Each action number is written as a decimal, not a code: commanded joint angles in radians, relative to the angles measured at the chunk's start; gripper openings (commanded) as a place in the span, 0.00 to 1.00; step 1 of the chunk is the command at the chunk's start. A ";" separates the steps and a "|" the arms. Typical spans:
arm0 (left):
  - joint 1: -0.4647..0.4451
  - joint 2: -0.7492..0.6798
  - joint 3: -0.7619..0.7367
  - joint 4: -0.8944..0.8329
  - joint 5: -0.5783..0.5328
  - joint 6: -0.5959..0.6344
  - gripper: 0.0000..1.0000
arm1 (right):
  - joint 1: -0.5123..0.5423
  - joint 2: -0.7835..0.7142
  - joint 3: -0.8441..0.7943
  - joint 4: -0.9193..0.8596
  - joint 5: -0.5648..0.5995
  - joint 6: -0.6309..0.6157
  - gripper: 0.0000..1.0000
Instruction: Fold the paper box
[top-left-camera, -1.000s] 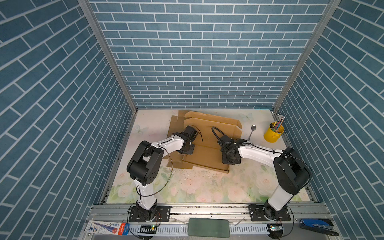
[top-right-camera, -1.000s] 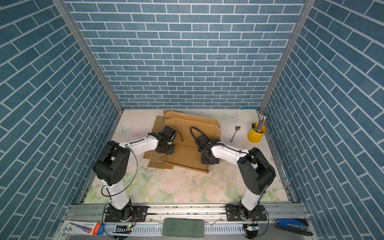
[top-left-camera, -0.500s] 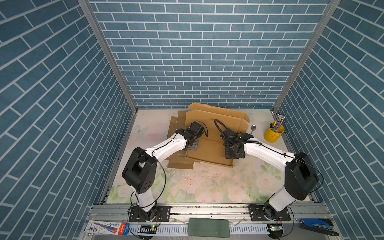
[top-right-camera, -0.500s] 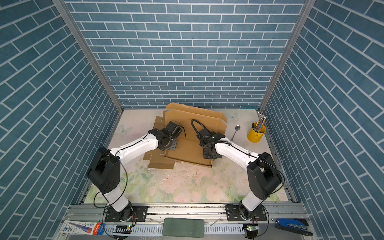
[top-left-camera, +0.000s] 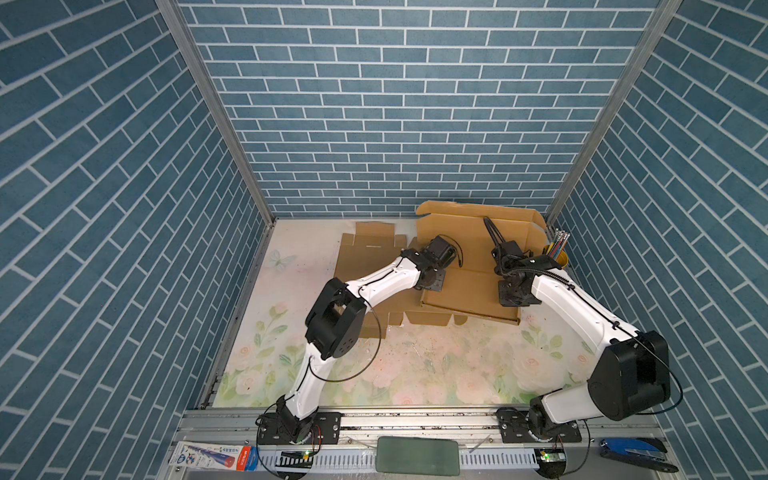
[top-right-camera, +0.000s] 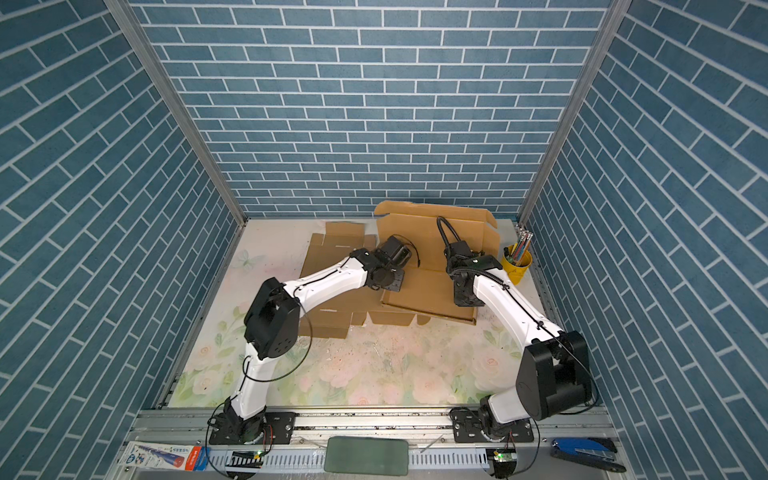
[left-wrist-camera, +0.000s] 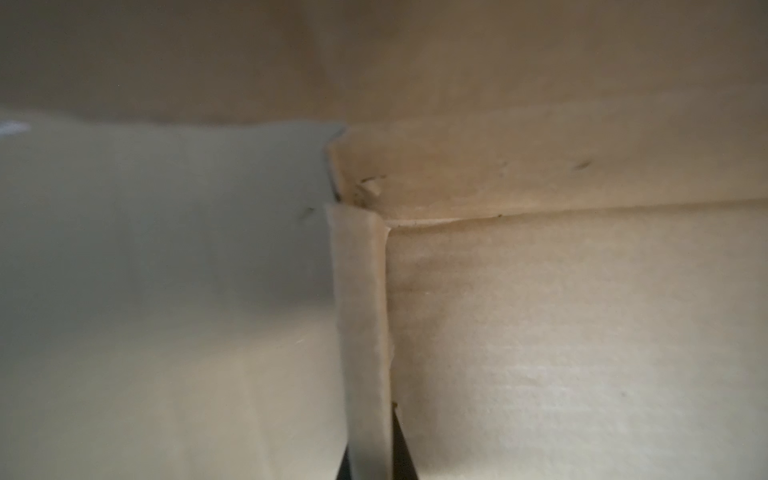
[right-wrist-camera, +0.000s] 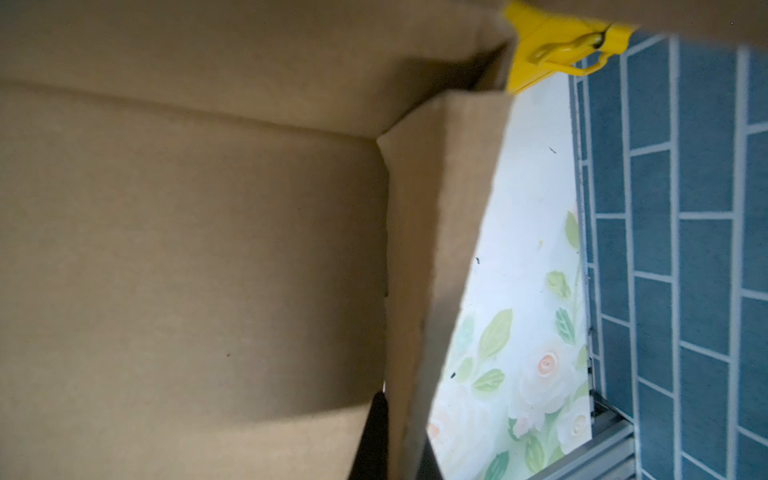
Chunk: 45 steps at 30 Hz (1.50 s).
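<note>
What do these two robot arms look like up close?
Left arm and right arm match: smooth white shells, bulky black joints, thin black cables looping outside. Left tool and right tool are black; the right arm also carries a ribbed black hose.

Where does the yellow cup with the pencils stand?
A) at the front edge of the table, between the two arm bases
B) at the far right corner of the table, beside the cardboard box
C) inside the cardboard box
B: in a top view the yellow cup stands at the far right corner of the table, just right of the cardboard box and outside it.
</note>
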 joint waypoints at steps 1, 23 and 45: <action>-0.026 0.042 0.022 0.042 0.062 0.001 0.00 | 0.010 0.049 -0.056 0.030 -0.033 -0.110 0.00; 0.243 -0.285 -0.671 0.148 -0.011 -0.025 0.00 | 0.235 0.492 0.189 0.209 -0.392 0.078 0.00; 0.103 -0.339 -0.372 -0.047 0.015 -0.019 0.00 | 0.112 0.261 0.148 0.056 -0.405 -0.014 0.00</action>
